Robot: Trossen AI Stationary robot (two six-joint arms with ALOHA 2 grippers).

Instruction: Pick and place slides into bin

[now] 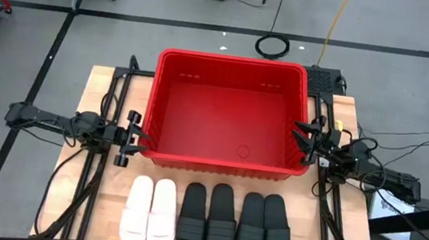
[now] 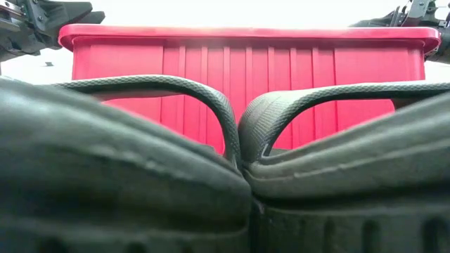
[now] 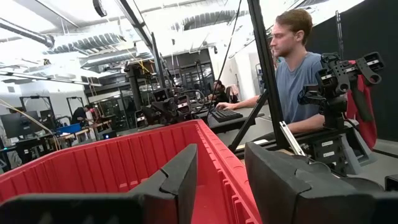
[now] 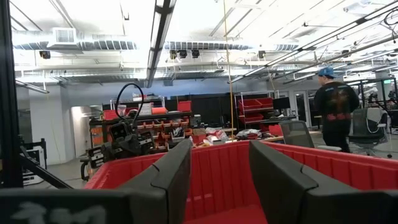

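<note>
- My left gripper hangs at the left wall of the large red plastic bin, near its front corner; both wrist views show a clear gap between the dark fingers, so I am partly open on that side and hold nothing.
- My right gripper sits at the bin's right rim, fingers likewise parted, with nothing between them but the red interior beyond.
- The bin stands in the middle of the wooden table, and from above I see nothing inside it.
- All six slide sandals lie in a row in front of the bin: the two white slides on the left, then the four black slides, each touching its neighbour, heels towards the bin.
- The low view is nearly filled by two black straps, so I judge the row from above.
- None has been placed yet, I judge, so the step in hand is the first reach.
- To do it well, I would take the outer sandals first: the left arm for the white pair, the right arm for the last black one, so the arms stay well apart.
- I would open wider, come down over the wide strap, and close across it.
- The neighbours touch, so a finger could nudge the next sandal; I would lift straight up before swinging over the thick rim.
</note>
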